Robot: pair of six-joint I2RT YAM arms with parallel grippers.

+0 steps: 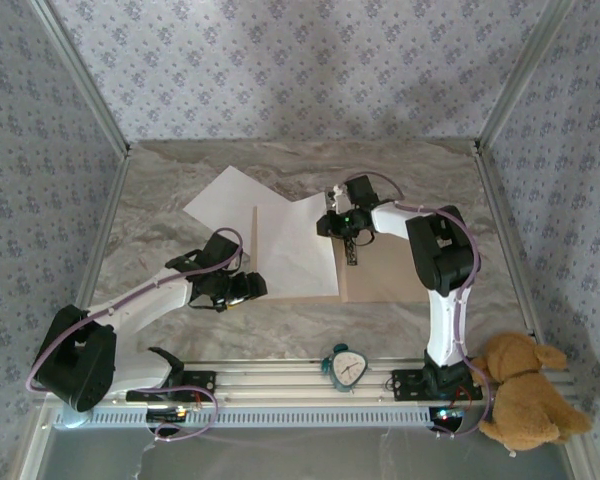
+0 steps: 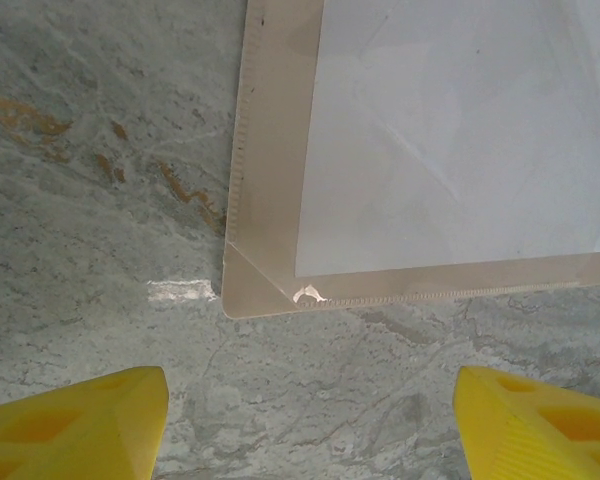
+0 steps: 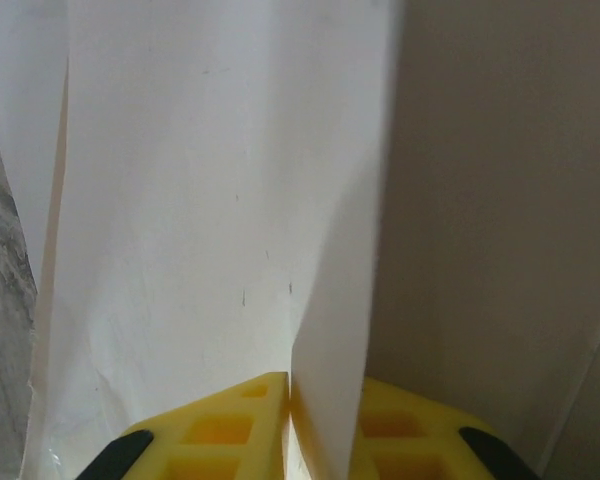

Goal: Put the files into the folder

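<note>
Folder: you see the folder (image 1: 390, 275) lying open and flat at the middle of the surface (image 1: 160, 230). Its tan right half is bare, and a dark clip (image 1: 352, 256) sits along the spine.
Files: the files (image 1: 295, 250) are two white sheets. One covers the left half of the folder. The other sheet (image 1: 225, 200) sticks out at 10 o'clock from the folder and lies partly on the surface.
Right end effector: the right end effector (image 1: 342, 222) stands at 12 o'clock over the spine. In the right wrist view the yellow fingers (image 3: 230, 430) are part open around the edge of a white sheet (image 3: 200, 200), which stands up between them, with the tan folder (image 3: 500, 200) just to the right.
Left end effector: the left end effector (image 1: 248, 288) is at 8 o'clock from the folder, beside its near left corner. In the left wrist view its fingers (image 2: 90, 420) are spread wide with nothing between them, above bare surface (image 2: 100, 200). The folder corner (image 2: 270, 200) and the sheet on it (image 2: 460, 130) lie at 12 o'clock from them, apart.
Other things: a small teal alarm clock (image 1: 345, 367) stands on the rail at 6 o'clock. A tan plush dog (image 1: 520, 395) sits at 4 o'clock, by the right arm's base.
</note>
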